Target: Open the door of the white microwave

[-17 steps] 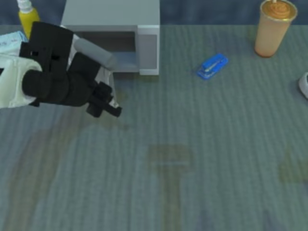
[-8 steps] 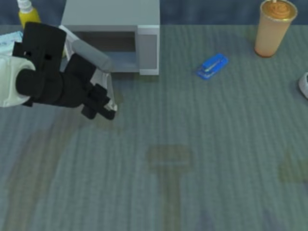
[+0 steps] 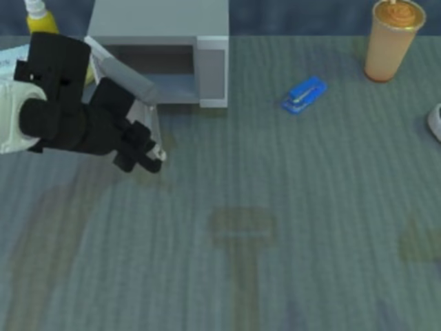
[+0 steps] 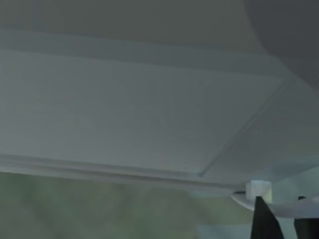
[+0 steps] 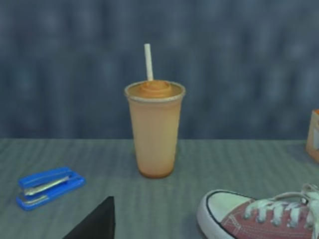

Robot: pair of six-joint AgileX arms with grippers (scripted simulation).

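Your white microwave (image 3: 162,27) sits at the table's far left, its door (image 3: 127,77) swung well out toward the left with the cavity exposed. Your left gripper (image 3: 153,156) is pinched on the door's pale handle (image 4: 258,189) at its free edge. Behind the arm stand a yellow bottle (image 3: 38,17) and a white-blue packet (image 3: 15,56). Well to the right lie a blue stapler (image 3: 304,94), an orange drink cup (image 3: 393,38) and a sneaker (image 5: 259,214). Your right gripper isn't visible in the top view.

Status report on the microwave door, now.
Left gripper shut on door handle, door swung well open. Right arm out of the top view. Microwave cavity exposed; nothing in the door's path.
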